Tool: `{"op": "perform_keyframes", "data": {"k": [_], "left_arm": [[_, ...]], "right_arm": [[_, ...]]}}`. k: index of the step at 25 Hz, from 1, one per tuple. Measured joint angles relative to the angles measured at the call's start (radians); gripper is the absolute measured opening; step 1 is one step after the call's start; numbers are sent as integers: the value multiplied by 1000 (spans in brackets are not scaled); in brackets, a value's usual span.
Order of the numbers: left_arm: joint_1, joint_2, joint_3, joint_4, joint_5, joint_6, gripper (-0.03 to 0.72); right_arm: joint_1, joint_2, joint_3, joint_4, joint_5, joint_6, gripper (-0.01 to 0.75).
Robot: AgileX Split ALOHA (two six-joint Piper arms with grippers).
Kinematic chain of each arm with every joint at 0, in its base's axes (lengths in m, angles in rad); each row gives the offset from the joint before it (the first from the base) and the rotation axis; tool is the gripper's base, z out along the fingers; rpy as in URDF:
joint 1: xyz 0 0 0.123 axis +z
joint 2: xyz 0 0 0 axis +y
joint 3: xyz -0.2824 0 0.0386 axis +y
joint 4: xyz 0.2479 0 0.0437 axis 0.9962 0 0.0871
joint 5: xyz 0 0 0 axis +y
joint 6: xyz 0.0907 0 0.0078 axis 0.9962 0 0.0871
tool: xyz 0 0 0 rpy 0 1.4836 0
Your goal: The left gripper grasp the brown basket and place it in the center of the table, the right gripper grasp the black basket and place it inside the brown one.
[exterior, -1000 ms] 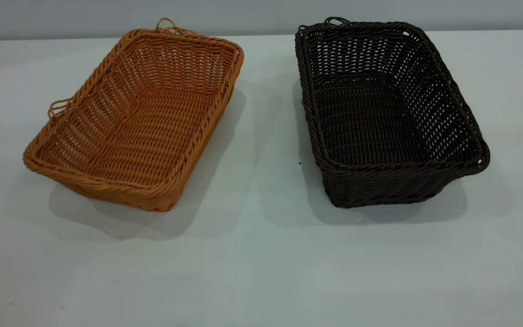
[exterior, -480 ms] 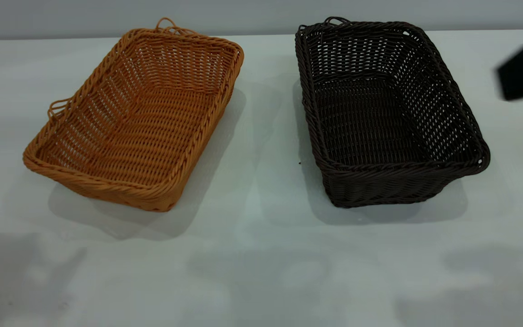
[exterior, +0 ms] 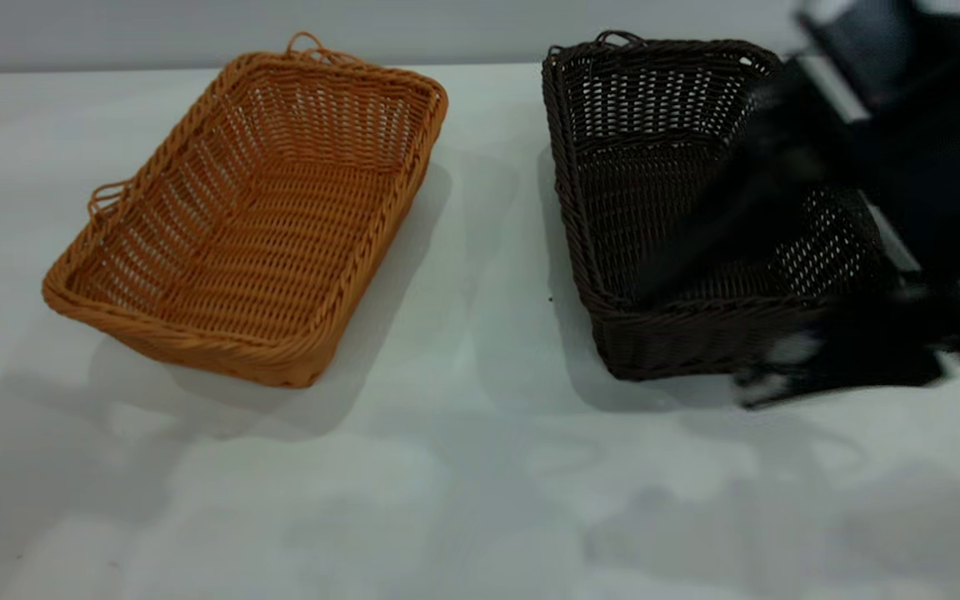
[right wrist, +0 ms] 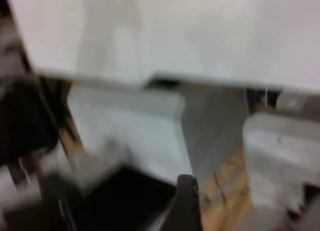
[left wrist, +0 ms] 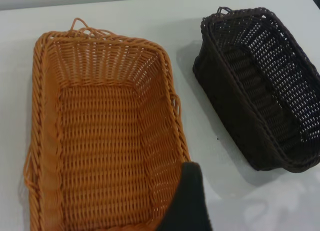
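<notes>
The brown basket (exterior: 251, 208) lies empty on the left of the table (exterior: 480, 467), turned at an angle. The black basket (exterior: 663, 208) lies empty on the right. My right gripper (exterior: 713, 333) is a blurred black mass over the black basket's near right corner, jaws apart, holding nothing. Its wrist view shows one finger (right wrist: 186, 203) and no basket. My left gripper (left wrist: 245, 206) is out of the exterior view. It hovers open above the brown basket's (left wrist: 100, 141) near end, with one finger (left wrist: 187, 201) over the rim. The black basket (left wrist: 260, 91) lies farther off.
A grey wall (exterior: 447, 25) runs behind the table's far edge. Bare tabletop lies between the baskets and along the front, crossed by arm shadows (exterior: 72, 450). The right wrist view shows the table's edge (right wrist: 165, 78) and floor clutter below it.
My right arm has swept in from the right edge to above the black basket. Arm shadows have spread over the front of the table. Neither basket has moved.
</notes>
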Motion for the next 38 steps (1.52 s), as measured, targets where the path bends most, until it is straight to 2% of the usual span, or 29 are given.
{"op": "perform_keyframes", "data": {"k": [5,9,15,19,23,26,31,38], "left_arm": [[0,4,0,-1,0,5,589],[0,4,0,-1,0,5,589],[0,12,0,-1,-4,5,589],[0,73,-28,5,-16,3,589],[0,191,-123,89,-15,-79,589],[0,293,-222,220,-3,-180,589],[0,473,-379,468,10,-387,589],[-28,752,-590,649,11,-533,589]], "right_arm": [[19,162,-26,348,-160,51,594],[19,244,-75,398,-245,163,594],[19,273,-123,407,-470,340,594],[19,304,-153,413,-548,412,576],[23,342,-174,417,-586,449,559],[30,370,-208,418,-610,463,554],[30,410,-247,418,-597,464,554],[30,422,-254,418,-581,463,554]]}}
